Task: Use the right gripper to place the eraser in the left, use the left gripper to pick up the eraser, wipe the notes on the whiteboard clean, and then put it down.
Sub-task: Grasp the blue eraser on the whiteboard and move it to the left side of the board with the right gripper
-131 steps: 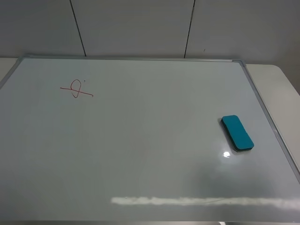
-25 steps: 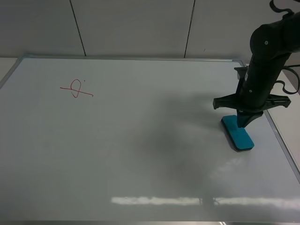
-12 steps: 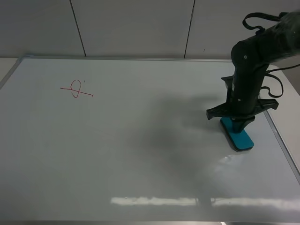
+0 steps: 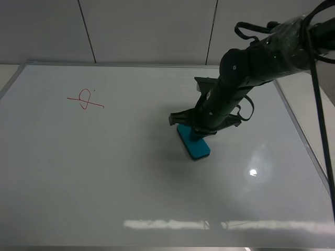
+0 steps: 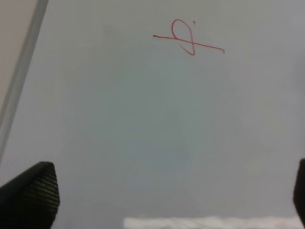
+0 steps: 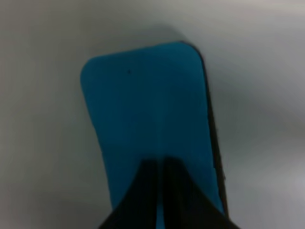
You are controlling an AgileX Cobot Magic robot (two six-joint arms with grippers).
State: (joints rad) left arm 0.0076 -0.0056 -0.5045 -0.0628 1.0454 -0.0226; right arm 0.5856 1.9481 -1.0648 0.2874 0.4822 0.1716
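Note:
The teal eraser (image 4: pixel 195 147) lies near the middle of the whiteboard (image 4: pixel 104 178), right of centre. My right gripper (image 4: pixel 196 135) reaches down onto its far end. In the right wrist view the fingers (image 6: pixel 138 195) are closed together on the eraser's teal top (image 6: pixel 147 105), with only a thin slit between them. The red note (image 4: pixel 85 99) is at the board's far left, and also shows in the left wrist view (image 5: pixel 187 42). My left gripper (image 5: pixel 164 200) is open and empty above the bare board, near the note; it does not show in the exterior high view.
The whiteboard's metal frame (image 4: pixel 293 117) runs along the right side, with table surface (image 4: pixel 319 104) beyond it. The left frame edge (image 5: pixel 21 76) shows in the left wrist view. A wall (image 4: pixel 157 31) stands behind the board.
My right arm came in over the eraser at the right, closed on it, and has moved it left toward the board's middle. The red note is unchanged.

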